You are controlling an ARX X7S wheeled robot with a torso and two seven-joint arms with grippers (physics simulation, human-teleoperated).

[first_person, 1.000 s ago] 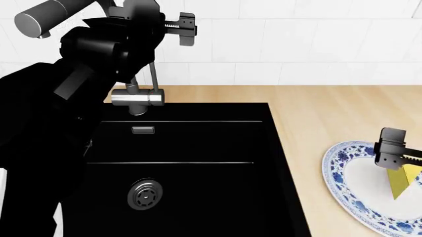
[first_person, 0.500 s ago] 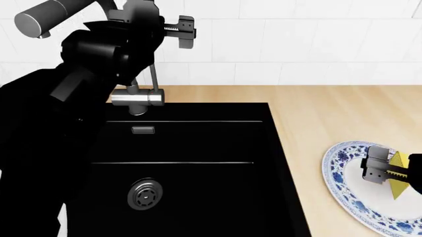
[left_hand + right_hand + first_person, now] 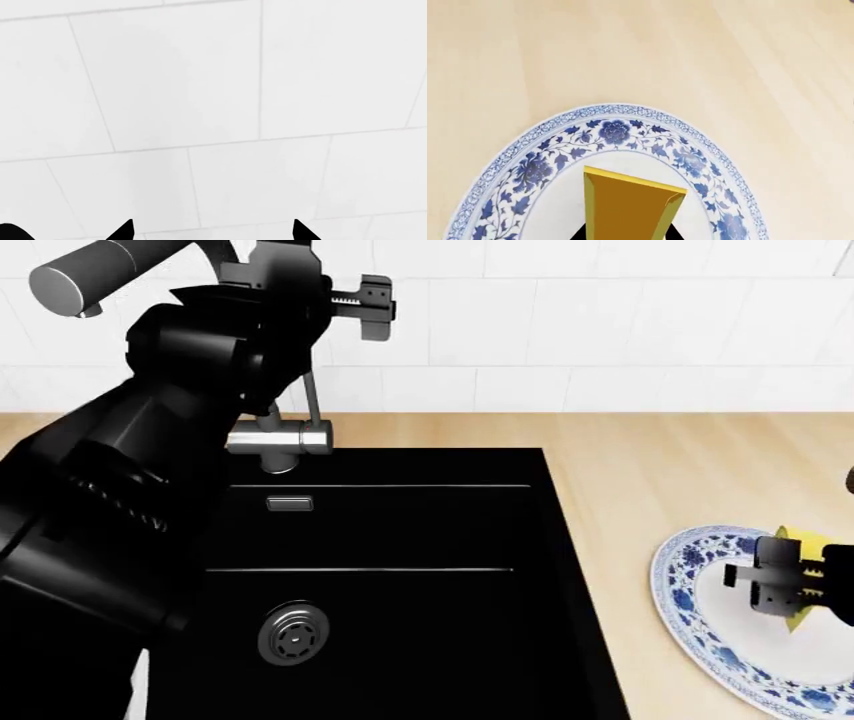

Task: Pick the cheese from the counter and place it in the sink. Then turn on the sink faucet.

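Looking down, we saw the right gripper (image 3: 778,592) over the blue-patterned plate (image 3: 694,630) on the counter (image 3: 667,480), its fingers clamped on the cheese (image 3: 627,205), well apart from the sink (image 3: 400,570); the left gripper (image 3: 371,302) hung raised before the wall tiles (image 3: 213,100) near the sink faucet (image 3: 274,440), fingers apart

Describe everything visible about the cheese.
The cheese is a small golden-yellow wedge with a brighter, paler edge strip along its top and one side. It sits over the white centre of the blue-patterned plate, between the right end effector fingers. In the head view only a yellow sliver shows behind that end effector. Whether it rests on the plate is unclear.
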